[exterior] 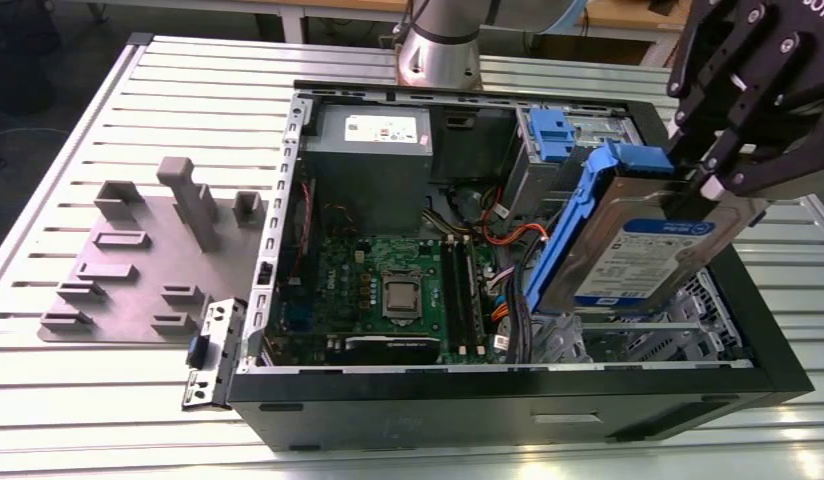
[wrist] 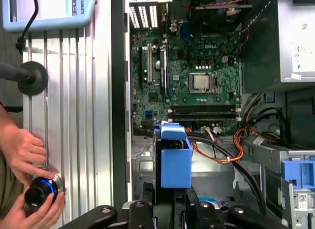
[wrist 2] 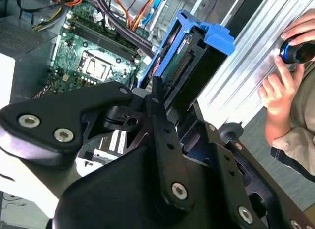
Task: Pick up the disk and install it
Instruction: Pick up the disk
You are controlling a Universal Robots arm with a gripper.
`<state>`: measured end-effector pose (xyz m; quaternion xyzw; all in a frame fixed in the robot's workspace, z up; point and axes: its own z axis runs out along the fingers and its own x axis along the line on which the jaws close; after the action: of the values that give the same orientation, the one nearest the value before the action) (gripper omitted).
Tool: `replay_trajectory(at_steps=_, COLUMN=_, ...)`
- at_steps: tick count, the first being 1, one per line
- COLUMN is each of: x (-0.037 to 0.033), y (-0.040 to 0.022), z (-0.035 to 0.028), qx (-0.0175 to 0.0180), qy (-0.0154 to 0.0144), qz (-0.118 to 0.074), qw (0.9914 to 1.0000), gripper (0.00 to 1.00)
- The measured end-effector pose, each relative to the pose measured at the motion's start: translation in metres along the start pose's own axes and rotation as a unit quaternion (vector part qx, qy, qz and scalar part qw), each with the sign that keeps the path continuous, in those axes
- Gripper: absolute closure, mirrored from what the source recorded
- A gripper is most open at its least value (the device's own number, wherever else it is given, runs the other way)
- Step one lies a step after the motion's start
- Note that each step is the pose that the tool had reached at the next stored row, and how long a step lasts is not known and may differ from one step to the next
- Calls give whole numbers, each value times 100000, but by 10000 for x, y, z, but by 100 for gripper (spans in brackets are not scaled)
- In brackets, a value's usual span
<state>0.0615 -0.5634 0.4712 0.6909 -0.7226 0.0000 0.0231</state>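
Note:
The disk [exterior: 639,255], a silver drive with a blue-and-white label in a blue plastic frame, hangs tilted on edge above the right-hand part of the open computer case [exterior: 519,385] in the exterior view. My gripper [exterior: 699,185] is shut on its upper end, coming down from the exterior view's upper right. In the second wrist view, the disk [wrist 2: 192,61] sticks out beyond the black gripper [wrist 2: 165,98], with the motherboard behind it. The first wrist view has the disk's blue frame [wrist: 174,162] edge-on above the gripper [wrist: 170,209].
Inside the case lie the motherboard [exterior: 385,290], a grey power supply [exterior: 372,150], a fixed blue caddy [exterior: 552,135] and a metal drive bay [exterior: 652,335]. A grey fixture plate [exterior: 132,270] lies at the exterior view's left. A person's hands [wrist: 24,157] hold a round knob [wrist: 42,189] beside the case.

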Motion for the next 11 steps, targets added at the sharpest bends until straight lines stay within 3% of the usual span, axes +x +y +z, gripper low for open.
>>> replay_trajectory(at_steps=5, x=-6, y=-123, z=1, qx=-26, qy=5, qz=0, qw=100000, gripper=65)
replay_trajectory(at_steps=11, x=-7, y=-157, z=0, qx=-27, qy=6, qz=-7, qw=100000, gripper=65)
